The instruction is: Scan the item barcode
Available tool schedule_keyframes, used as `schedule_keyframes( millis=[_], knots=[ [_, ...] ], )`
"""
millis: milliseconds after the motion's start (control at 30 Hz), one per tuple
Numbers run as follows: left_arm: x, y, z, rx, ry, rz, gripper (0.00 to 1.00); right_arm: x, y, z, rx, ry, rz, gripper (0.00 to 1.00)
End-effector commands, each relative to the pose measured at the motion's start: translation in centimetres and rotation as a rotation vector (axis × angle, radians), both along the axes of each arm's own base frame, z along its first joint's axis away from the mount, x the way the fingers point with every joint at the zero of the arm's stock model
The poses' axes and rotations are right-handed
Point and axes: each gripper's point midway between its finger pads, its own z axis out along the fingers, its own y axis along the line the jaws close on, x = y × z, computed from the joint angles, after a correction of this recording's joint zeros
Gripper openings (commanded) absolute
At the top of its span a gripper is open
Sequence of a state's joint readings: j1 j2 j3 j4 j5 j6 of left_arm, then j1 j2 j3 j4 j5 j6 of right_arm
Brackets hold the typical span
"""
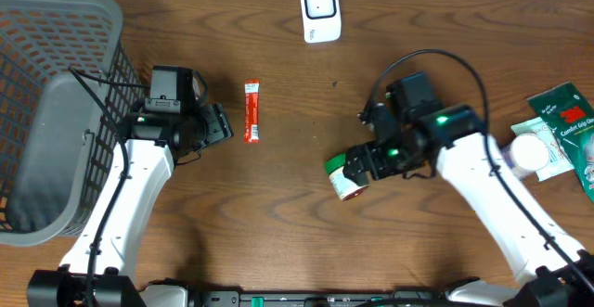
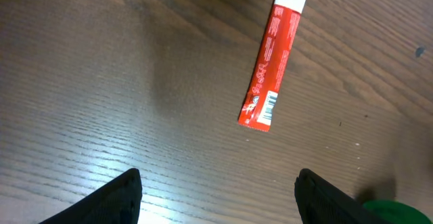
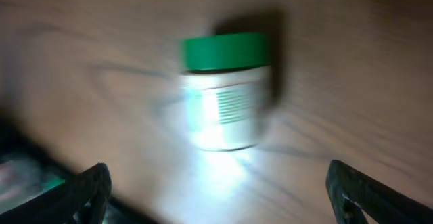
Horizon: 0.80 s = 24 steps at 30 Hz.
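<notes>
A white barcode scanner (image 1: 320, 10) stands at the table's far edge. A red sachet (image 1: 251, 112) lies flat on the wood, its barcode (image 2: 268, 106) at the near end in the left wrist view. My left gripper (image 1: 221, 123) sits just left of the red sachet (image 2: 274, 55), open, and the left gripper (image 2: 220, 198) has only bare table between its fingers. A small white jar with a green lid (image 1: 342, 179) lies on its side. My right gripper (image 1: 360, 165) is right next to it. In the blurred right wrist view the jar (image 3: 226, 95) lies just ahead of the open right gripper (image 3: 220, 193), not held.
A grey mesh basket (image 1: 56, 112) fills the left side. Green packets (image 1: 566, 112) and a white round container (image 1: 529, 154) lie at the right edge. The jar's green lid (image 2: 392, 212) peeks into the left wrist view's lower right corner.
</notes>
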State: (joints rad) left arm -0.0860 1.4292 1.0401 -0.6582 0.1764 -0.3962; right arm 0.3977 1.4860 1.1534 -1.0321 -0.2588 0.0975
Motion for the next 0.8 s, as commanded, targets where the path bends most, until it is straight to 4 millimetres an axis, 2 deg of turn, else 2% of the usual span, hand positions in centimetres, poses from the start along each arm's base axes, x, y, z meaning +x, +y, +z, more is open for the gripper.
schedule_keyframes(
  millis=[0, 167, 400, 600, 767],
  knots=[
    [0.0, 0.3, 0.4, 0.012, -0.004, 0.005, 0.72, 0.8, -2.5, -1.5, -0.224, -0.099, -0.071, 0.98],
    [0.0, 0.3, 0.4, 0.012, -0.003, 0.005, 0.72, 0.0, 1.2, -3.3, -0.118, -0.120, 0.014, 0.97],
    [0.0, 0.3, 0.4, 0.012, -0.002, 0.005, 0.72, -0.6, 3.7, -3.5, -0.084, -0.153, 0.059, 0.95],
    [-0.2, 0.3, 0.3, 0.013, 0.004, 0.005, 0.72, -0.4, 3.7, -4.5, -0.180, -0.193, 0.084, 0.95],
    [-0.5, 0.3, 0.1, 0.014, 0.020, 0.005, 0.73, -0.4, 3.5, -7.0, -0.256, -0.163, 0.101, 0.94]
  ],
)
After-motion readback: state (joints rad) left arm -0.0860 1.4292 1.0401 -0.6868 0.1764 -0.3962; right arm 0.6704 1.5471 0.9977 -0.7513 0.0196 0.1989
